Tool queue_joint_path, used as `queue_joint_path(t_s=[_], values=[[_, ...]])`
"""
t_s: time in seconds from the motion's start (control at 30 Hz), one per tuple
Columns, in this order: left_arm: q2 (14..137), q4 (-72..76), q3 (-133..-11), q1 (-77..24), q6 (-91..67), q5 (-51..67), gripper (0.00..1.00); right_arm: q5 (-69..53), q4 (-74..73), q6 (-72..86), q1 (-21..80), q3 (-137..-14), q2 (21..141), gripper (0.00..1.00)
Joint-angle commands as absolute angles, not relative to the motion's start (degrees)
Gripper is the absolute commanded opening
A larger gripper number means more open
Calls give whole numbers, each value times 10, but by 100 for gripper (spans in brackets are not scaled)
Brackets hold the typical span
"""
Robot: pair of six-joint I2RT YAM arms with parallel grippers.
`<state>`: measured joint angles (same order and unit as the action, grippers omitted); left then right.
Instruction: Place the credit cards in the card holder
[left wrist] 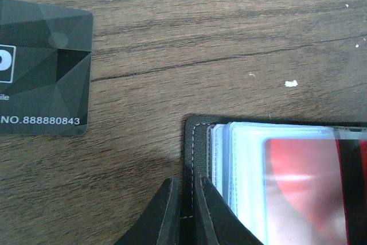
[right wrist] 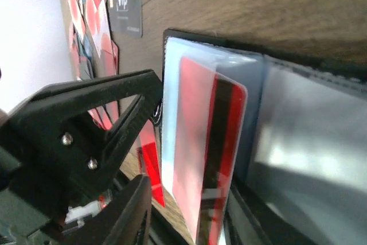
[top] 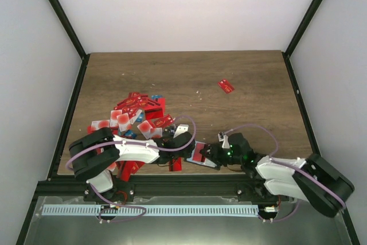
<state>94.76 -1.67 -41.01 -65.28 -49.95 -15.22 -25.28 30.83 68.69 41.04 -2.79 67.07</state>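
The black card holder [top: 200, 153] lies open near the front edge, its clear sleeves [left wrist: 246, 159] fanned. My left gripper [left wrist: 186, 210] is shut on its stitched black cover [left wrist: 198, 142]. A red credit card with a dark stripe [right wrist: 209, 142] sits partly inside a clear sleeve [right wrist: 309, 119], and shows through the plastic in the left wrist view [left wrist: 298, 187]. My right gripper [right wrist: 186, 210] straddles that card, open, its near finger [right wrist: 129, 210] standing off the card. The far finger is in view on the other side of the card. Many red credit cards [top: 137, 113] lie heaped at the left.
A thin black numbered card [left wrist: 43, 67] lies flat left of the holder, seen also as the VIP card [right wrist: 126, 1]. One red card [top: 226, 86] lies alone at the back right. The left arm [top: 135, 150] crosses above the heap's near edge. Dark frame posts bound the table.
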Motion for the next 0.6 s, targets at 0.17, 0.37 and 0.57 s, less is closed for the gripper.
queue_joint_path(t_s=[0.17,0.37,0.57], values=[[949,-73,-393,-644,-499,-159,10,-217,6,572,415,-102,568,55],[947,-67,-391,-645,-494,-155,9,-230,4,544,415,-114,605,58],[952,-52,-384,-644,-491,-142,8,-237,27,537,415,-125,644,57]])
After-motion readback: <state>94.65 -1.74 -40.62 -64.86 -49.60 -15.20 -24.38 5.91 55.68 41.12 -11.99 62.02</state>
